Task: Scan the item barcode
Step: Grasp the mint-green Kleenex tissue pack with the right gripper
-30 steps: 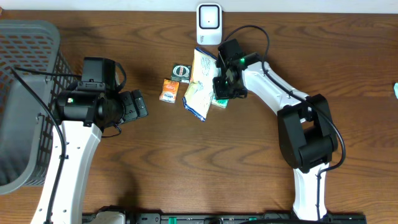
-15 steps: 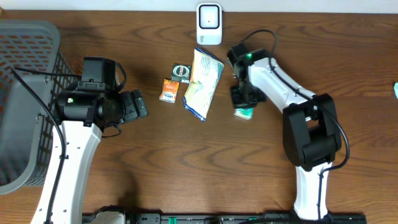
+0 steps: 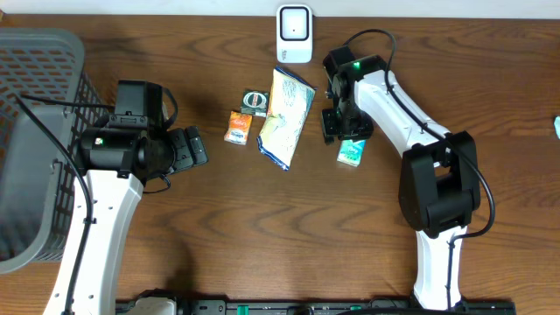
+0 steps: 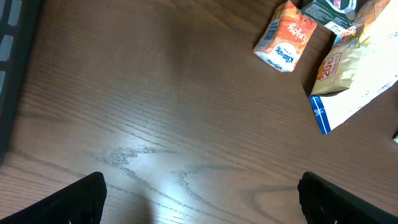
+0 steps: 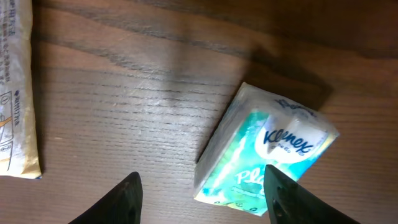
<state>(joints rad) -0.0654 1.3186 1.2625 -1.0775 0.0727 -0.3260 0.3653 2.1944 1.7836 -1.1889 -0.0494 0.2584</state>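
1. Your right gripper (image 3: pixel 339 129) hangs with its jaws parted and holds nothing. The teal-and-white soft plastic tissue pack (image 3: pixel 352 151) lies flat on the brown wooden table (image 3: pixel 262 227) at the gripper's 5 o'clock.
2. That pack is probably the item to scan, and it sits apart from the clutter with room for a fresh grip.
3. The white upright barcode scanner (image 3: pixel 294 33) stands at the pack's 11 o'clock. The long yellow-white snack bag (image 3: pixel 284 118) lies near that path.
4. Your left gripper (image 4: pixel 202 199) is spread wide and empty, well away at 9 o'clock, by the grey plastic basket (image 3: pixel 35 131).
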